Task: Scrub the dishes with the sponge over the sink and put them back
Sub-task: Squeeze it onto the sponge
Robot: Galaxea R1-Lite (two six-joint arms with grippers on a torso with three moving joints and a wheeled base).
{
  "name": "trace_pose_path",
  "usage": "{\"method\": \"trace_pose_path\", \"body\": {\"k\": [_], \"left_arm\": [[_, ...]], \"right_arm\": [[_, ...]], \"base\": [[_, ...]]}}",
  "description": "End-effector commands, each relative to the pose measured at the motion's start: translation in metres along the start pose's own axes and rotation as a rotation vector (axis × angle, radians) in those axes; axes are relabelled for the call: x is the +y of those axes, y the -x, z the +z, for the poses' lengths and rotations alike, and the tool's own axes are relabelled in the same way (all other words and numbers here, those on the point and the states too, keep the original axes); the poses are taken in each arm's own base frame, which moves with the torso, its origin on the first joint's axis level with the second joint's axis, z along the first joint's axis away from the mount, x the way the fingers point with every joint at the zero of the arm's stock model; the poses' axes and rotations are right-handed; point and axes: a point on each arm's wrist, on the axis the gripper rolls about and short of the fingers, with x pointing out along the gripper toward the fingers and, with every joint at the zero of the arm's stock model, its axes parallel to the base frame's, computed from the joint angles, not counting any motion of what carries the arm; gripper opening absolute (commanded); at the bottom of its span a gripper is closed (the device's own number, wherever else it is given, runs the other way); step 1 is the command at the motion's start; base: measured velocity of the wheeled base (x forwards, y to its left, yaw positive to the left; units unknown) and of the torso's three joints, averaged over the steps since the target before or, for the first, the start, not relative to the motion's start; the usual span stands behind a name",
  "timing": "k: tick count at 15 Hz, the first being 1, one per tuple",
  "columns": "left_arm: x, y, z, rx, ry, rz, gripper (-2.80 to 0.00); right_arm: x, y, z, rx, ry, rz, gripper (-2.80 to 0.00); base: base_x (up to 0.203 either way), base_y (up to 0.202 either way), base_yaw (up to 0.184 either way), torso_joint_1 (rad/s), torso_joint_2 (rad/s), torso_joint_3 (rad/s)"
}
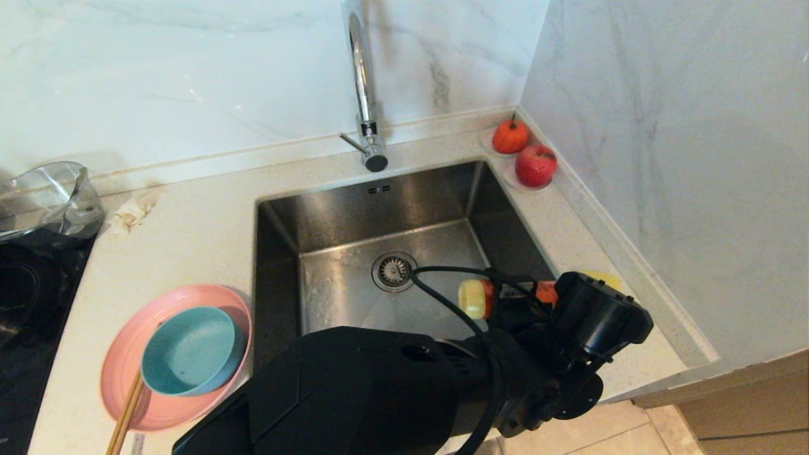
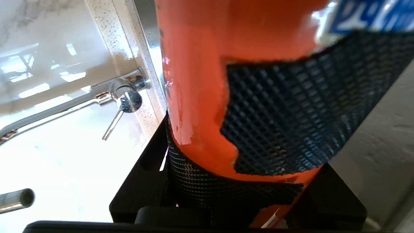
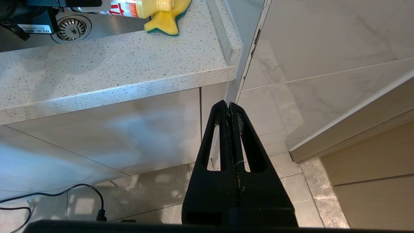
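Observation:
My left gripper (image 1: 528, 297) is shut on an orange bottle (image 1: 499, 296) with a yellow cap, held on its side over the sink's (image 1: 328, 215) front right part, cap toward the sponge. In the left wrist view the bottle (image 2: 194, 64) fills the space between the black fingers (image 2: 142, 171). The yellow sponge (image 1: 603, 278) lies on the counter right of the sink, mostly hidden behind the gripper; the right wrist view shows the sponge (image 3: 165, 21) with its green side down. The teal bowl (image 1: 189, 351) sits in the pink plate (image 1: 126, 373) left of the sink. My right gripper (image 3: 229, 105) hangs shut past the counter edge.
The chrome tap (image 1: 363, 82) stands behind the sink. Wooden chopsticks (image 1: 126, 411) rest on the plate. A glass bowl (image 1: 44, 196) and black hob (image 1: 31, 297) are far left, near a crumpled cloth (image 1: 133, 212). Two red-orange fruits (image 1: 535, 165) sit in the back right corner.

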Motion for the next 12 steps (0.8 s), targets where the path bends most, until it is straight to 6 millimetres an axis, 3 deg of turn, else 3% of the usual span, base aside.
{"method": "trace_pose_path", "body": {"k": [1, 12], "left_arm": [[0.0005, -0.0007, -0.0002, 0.010, -0.003, 0.006, -2.80], [0.0085, 0.0000, -0.0001, 0.053, 0.063, 0.047, -2.80]], "right_arm": [[0.0000, 0.0000, 0.0000, 0.000, 0.000, 0.000, -2.80], [0.0000, 0.0000, 0.0000, 0.000, 0.000, 0.000, -2.80]], "base": [[0.000, 0.000, 0.000, 0.000, 0.00, 0.000], [0.000, 0.000, 0.000, 0.000, 0.00, 0.000]]}}
